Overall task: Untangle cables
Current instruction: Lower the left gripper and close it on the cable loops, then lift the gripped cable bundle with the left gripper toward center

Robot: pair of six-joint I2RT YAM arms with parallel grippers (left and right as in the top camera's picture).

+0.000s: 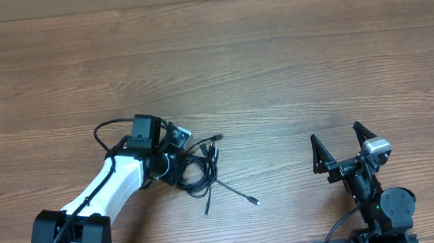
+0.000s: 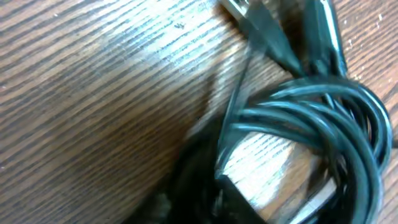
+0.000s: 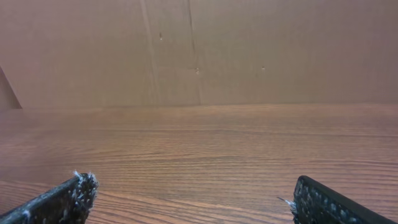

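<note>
Coiled black cables [image 2: 317, 115] are seen close beneath the downturned left gripper [image 1: 178, 142], loose ends trailing to its right on the table [image 1: 274, 62]; its grip cannot be told. Further right, the right gripper [image 1: 336, 135] is held level, wide open and empty.

In the left wrist view the cables [image 2: 323, 118] are blurred by closeness and cropped at the right and lower edges, so the strands cannot be counted, and the plug tips near the top edge are smeared. The left gripper [image 2: 199, 190] is rendered there only as a dark, unfocused mass (how its jaws stand cannot be judged). From overhead its fingertips are hidden against the bundle. The right gripper [image 3: 196, 196] has its fingers [image 3: 62, 202] in full view there.
</note>
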